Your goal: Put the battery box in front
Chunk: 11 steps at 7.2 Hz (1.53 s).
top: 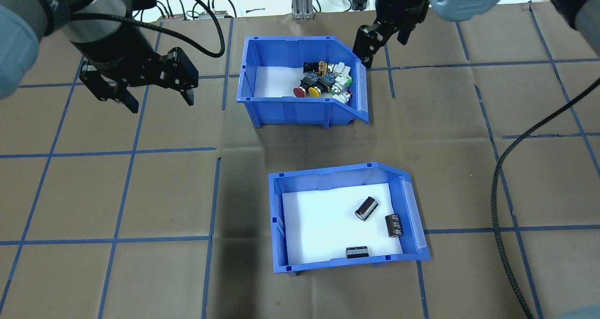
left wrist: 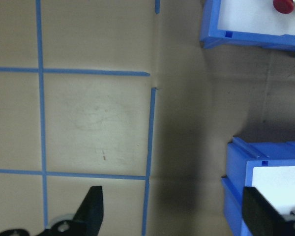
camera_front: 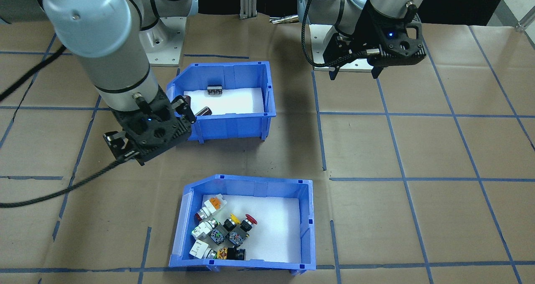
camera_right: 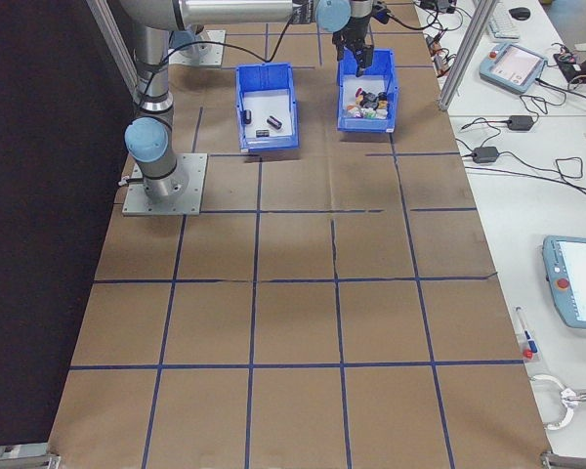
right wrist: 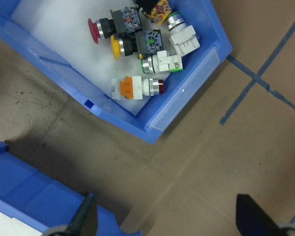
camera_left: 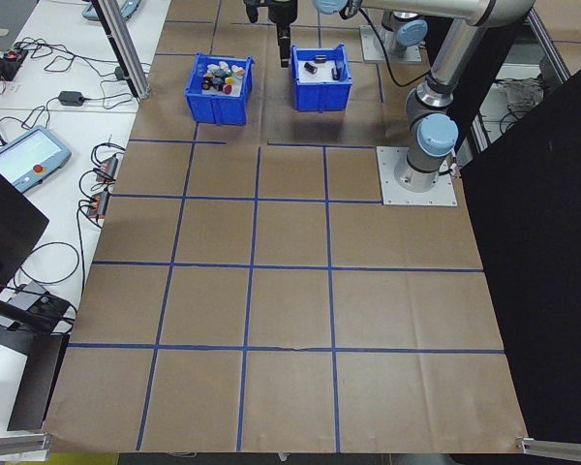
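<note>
The battery box (top: pixel 347 262) stands on the near half of the table, its sloped low side to the overhead view's right. Three dark cells (top: pixel 366 208) lie on its white liner. It also shows in the front view as the battery box (camera_front: pixel 230 125). My left gripper (top: pixel 160 102) hangs open over bare paper, far left of both bins, and its fingers (left wrist: pixel 91 206) hold nothing. My right gripper (top: pixel 382 47) is open and raised beside the far bin's sloped side. From its wrist camera only a corner of the battery box (right wrist: pixel 34 196) shows.
A second blue bin (top: pixel 290 110) with colourful push-button switches (right wrist: pixel 137 46) stands farther from the robot, straight beyond the battery box. Brown paper with a blue tape grid (top: pixel 136 150) covers the table. A black cable (top: pixel 501 178) trails along the right side.
</note>
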Motion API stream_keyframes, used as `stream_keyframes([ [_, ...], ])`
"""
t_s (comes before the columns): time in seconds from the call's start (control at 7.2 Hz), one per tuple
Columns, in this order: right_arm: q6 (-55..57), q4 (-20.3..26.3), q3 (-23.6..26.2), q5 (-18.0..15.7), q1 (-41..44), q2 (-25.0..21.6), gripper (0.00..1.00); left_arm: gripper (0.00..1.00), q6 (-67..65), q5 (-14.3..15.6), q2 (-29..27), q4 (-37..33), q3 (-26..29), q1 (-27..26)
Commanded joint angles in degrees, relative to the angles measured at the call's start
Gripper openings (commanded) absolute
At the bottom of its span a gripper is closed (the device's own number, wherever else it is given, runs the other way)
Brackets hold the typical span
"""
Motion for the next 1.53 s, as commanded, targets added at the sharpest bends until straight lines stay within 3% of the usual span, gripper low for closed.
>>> stream_keyframes([
  [0.0,-9.8,-0.2,-6.0,-0.7,5.4,6.3,1.0,1.0,-19.9,-3.6,5.5,2.4,-9.8,-1.2],
  [0.28,-21.3,-1.8,-8.5,-2.2,9.2,9.0,1.0,1.0,-49.6,-3.6,9.3,10.9,-18.0,-9.5],
  [0.56,-29.0,-6.8,-8.4,-1.5,11.0,12.2,1.0,1.0,-55.3,-3.6,12.5,15.9,-25.4,-11.1],
  [0.69,-29.6,-7.3,-8.3,-2.2,13.4,14.5,1.0,1.0,-66.6,-3.7,14.9,17.6,-28.2,-11.8],
  [0.97,-30.5,-10.7,-7.9,-2.3,15.4,19.5,1.0,1.0,-87.7,-4.1,14.9,23.0,-32.2,-19.2],
  [1.11,-30.1,-13.4,-7.4,-2.2,15.5,21.0,1.0,1.0,-96.4,-4.0,14.7,30.3,-35.5,-22.8],
  [1.39,-29.9,-14.1,-5.6,-2.6,15.4,21.9,1.0,1.0,-107.4,-4.1,10.5,31.6,-36.6,-28.1],
])
